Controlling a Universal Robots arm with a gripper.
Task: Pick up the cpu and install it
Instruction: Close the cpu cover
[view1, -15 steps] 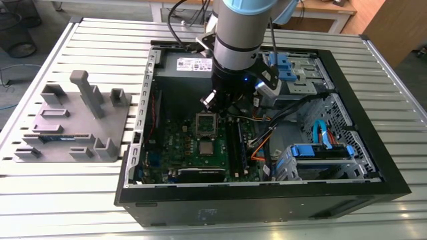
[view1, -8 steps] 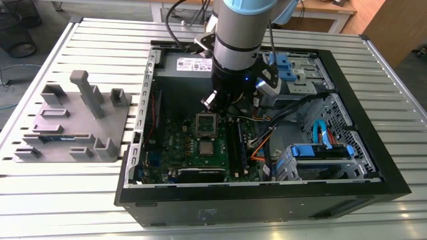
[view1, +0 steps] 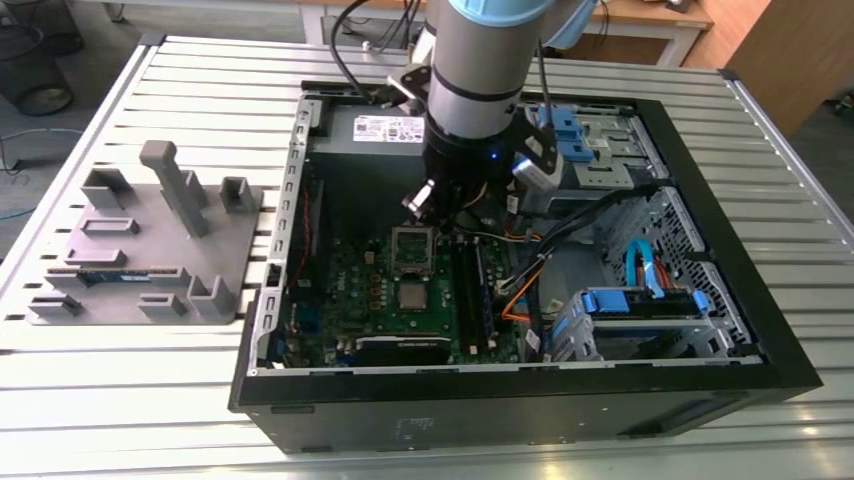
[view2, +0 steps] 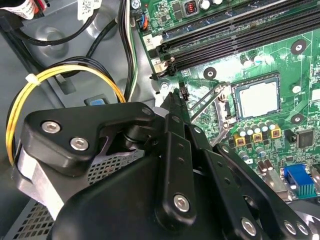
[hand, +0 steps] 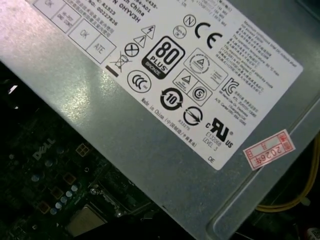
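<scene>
The gripper (view1: 424, 203) hangs inside the open computer case (view1: 747, 330), fingers apparently closed together and empty, while the cpu (view2: 258, 98) lies flat in its socket on the motherboard (view2: 295, 70), just beyond the fingertips toward the case's front edge.

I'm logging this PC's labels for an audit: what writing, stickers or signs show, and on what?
Big white label on the grey power supply: certification marks, crossed-out bin sign, warning triangles; its fine print is too small to read.
Red-and-white sticker at that label's edge: stamped digits, blurred.
White logo on the dark motherboard: tilted, dim.
White tag by the black cables: too small to read.
</scene>
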